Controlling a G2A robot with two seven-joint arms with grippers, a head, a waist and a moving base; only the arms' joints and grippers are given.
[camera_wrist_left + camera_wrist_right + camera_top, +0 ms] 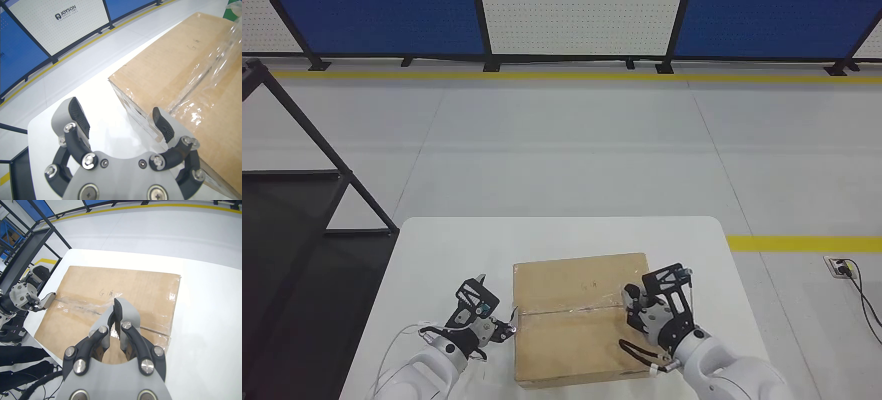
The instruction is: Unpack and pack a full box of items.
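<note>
A closed cardboard box (pixel 572 330) lies on the white table (pixel 442 250), with clear tape (pixel 81 306) along its top seam. My right gripper (pixel 114 306) is over the right part of the box top, shut on a lifted strip of that tape (pixel 217 62). From the top view it (pixel 634 300) is above the box's right part. My left gripper (pixel 115 107) is open at the box's (pixel 179 75) left edge, at the seam's end. One finger rests over the box's top edge, the other hangs beside the box. The left gripper (pixel 47 300) also appears in the right wrist view.
A black metal rack (pixel 292 230) stands close to the table's left side. Bare tabletop runs behind the box and to its right (pixel 208 294). Blue and white partition panels (pixel 582 25) line the far floor.
</note>
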